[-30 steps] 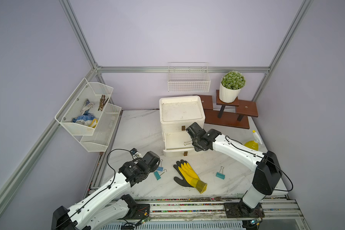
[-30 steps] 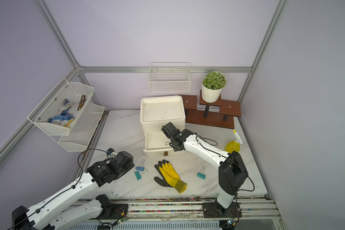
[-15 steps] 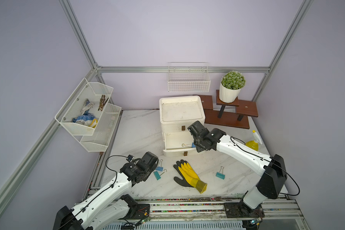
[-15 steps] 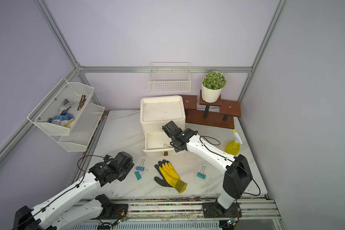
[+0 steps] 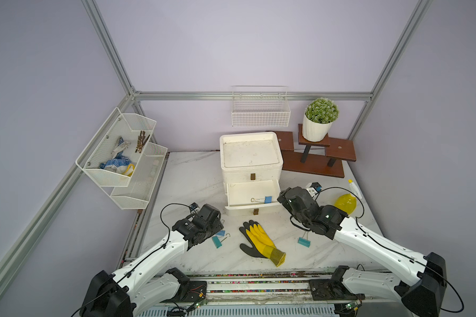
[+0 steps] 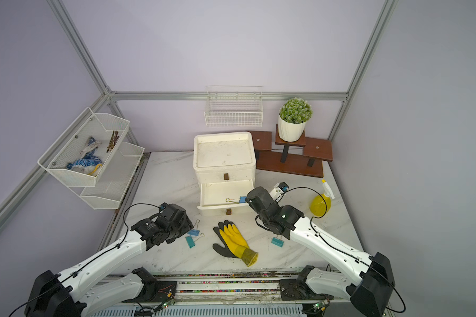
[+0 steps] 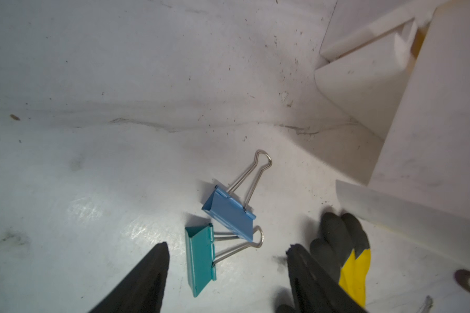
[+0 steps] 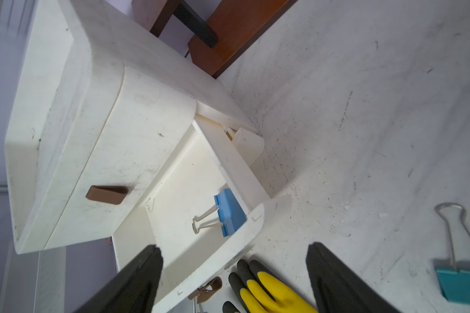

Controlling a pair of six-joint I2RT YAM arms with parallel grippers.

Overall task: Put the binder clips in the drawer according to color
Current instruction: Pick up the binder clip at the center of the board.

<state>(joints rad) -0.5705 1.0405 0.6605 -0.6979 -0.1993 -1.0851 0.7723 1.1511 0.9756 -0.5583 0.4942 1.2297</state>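
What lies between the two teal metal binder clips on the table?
A yellow-and-black glove lies flat between them on the marble tabletop; both top views show it.

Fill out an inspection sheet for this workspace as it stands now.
Surface: marble tabletop, white, dirt-speckled.
Job's things: drawer unit, middle drawer open with one blue clip inside; second blue clip lying across the wire handles of a teal clip on the tabletop; another teal clip beside the right arm; yellow clips: nothing seen.
Clutter: glove, spray bottle, potted plant on wooden stand.
Grippers: left gripper open, aimed at the blue clip on the tabletop; right gripper open, empty, at the open drawer's front.
Cables: black cable looped at each wrist; snags: nothing seen.
Surroundings: wire baskets on the side wall, back-wall basket.
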